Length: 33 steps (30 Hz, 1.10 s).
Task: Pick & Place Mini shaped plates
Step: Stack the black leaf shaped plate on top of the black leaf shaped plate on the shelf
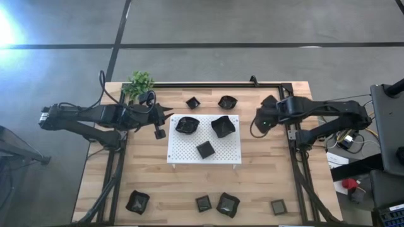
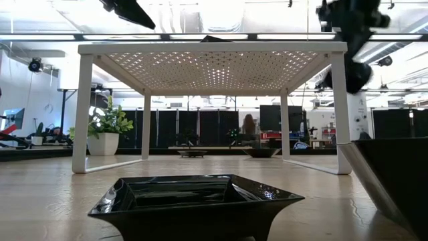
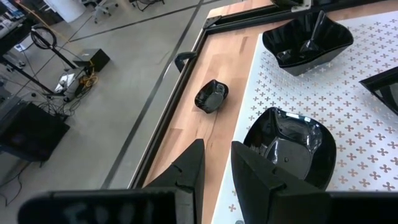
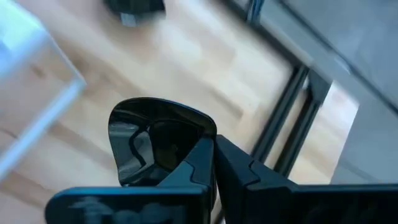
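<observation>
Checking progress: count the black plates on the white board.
3: wavy plate left, angular plate right, small square plate near the front edge. None appears hidden.

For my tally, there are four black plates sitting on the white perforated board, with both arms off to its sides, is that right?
Not quite: the high view shows three black plates on the white perforated board, not four. Both arms do sit off to its sides.
</observation>
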Motion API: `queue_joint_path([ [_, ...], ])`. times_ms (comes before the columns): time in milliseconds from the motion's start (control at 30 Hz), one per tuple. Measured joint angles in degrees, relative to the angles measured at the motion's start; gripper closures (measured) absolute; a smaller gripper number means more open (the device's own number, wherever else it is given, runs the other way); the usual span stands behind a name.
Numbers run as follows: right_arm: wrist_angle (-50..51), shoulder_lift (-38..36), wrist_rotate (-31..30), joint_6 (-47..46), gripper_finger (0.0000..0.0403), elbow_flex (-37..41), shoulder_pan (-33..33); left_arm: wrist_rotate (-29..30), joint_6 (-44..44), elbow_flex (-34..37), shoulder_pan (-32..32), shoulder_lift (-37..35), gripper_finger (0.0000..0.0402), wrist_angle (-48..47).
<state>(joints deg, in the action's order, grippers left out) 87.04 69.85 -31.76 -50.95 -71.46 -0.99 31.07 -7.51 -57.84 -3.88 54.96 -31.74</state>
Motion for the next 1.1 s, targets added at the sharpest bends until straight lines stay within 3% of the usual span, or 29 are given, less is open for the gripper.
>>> queue_joint_path([
  [267, -0.55, 0.40, -10.48, 6.16, 0.0395, -9.98, 0.00, -0.31, -0.13, 0.00, 0.00, 0.00, 0.0326, 1.20],
  [433, -7.08, 1.12, -15.88, 12.66, 0.0395, -11.82, -0.02, -0.35, -1.60, 0.00, 0.00, 0.01, 0.0326, 3.85],
  [800, -34.71, 3.22, -16.38, 38.80, 0.0395, -11.56, -0.02, -0.37, -8.21, 0.00, 0.00, 4.67, 0.0326, 21.83],
  [1100, -47.86, 4.97, -16.36, 48.01, 0.0395, -11.58, -0.04, -0.31, -12.35, -0.07, 0.13, 10.90, 0.0326, 38.69],
])
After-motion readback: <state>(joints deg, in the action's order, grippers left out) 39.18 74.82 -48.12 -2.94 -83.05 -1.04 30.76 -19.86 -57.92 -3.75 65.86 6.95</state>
